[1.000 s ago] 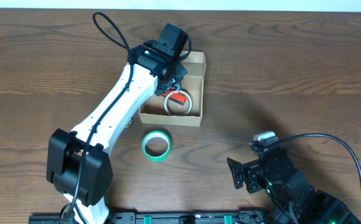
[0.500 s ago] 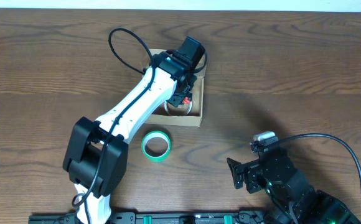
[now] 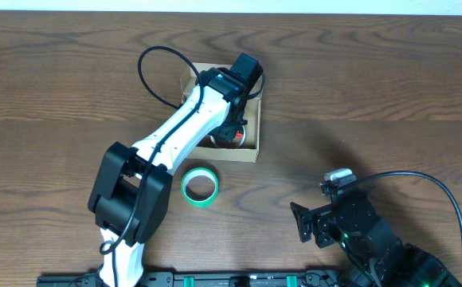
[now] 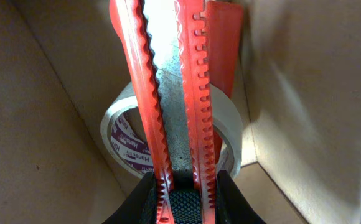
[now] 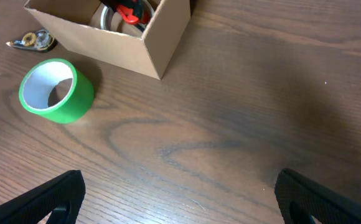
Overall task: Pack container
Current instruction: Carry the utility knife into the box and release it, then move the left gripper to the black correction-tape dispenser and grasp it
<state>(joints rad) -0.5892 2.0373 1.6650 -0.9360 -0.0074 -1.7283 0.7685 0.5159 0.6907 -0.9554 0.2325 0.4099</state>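
The container point(image 3: 254, 112) is an open tan cardboard box at the table's middle back. My left gripper point(image 3: 233, 130) reaches down into it and is shut on a red box cutter point(image 3: 236, 136). In the left wrist view the black fingers point(image 4: 144, 200) pinch the box cutter at its base, and its long toothed sides point at a white tape roll point(image 4: 121, 134) lying on the box floor between the walls point(image 4: 305, 93). My right gripper point(image 3: 307, 223) is open and empty over bare table at the front right, as the right wrist view point(image 5: 180, 193) shows.
A green tape roll point(image 3: 200, 186) lies on the table just in front of the box; it also shows in the right wrist view point(image 5: 56, 90). A small metal object point(image 5: 34, 40) lies left of the box point(image 5: 162, 37). A black rail runs along the front edge.
My left arm has swung right and lowered the red box cutter deeper into the box, over the white tape roll. The right arm has not moved.
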